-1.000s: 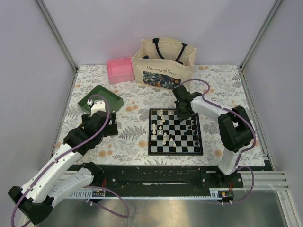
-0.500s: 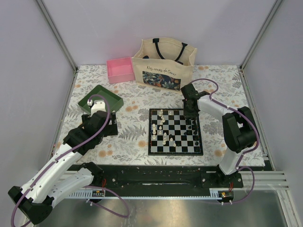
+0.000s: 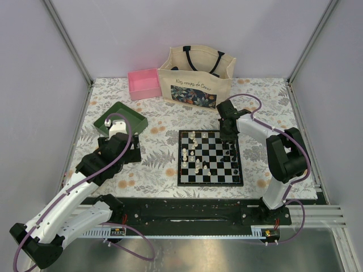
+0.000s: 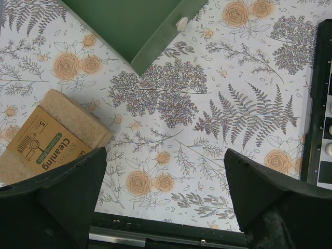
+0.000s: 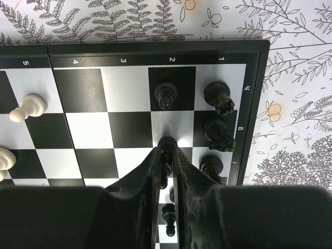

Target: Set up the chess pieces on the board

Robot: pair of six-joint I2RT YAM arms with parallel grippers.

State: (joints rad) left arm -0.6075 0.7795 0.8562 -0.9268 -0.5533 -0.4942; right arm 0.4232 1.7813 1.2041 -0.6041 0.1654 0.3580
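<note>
At the far right corner of the board (image 3: 210, 182), the right gripper (image 5: 166, 150) points down, its fingers pinched together on a black pawn (image 5: 166, 143). The board is checked black and white inside a numbered black border and lies mid-table, near the right arm. Along its right edge stand the black pieces (image 5: 218, 97), while the cream pieces (image 3: 196, 153) are scattered over its left half. The left gripper (image 4: 165, 155) hovers over the floral cloth (image 4: 171, 104), fingers wide apart, beside a sponge (image 4: 49, 137).
</note>
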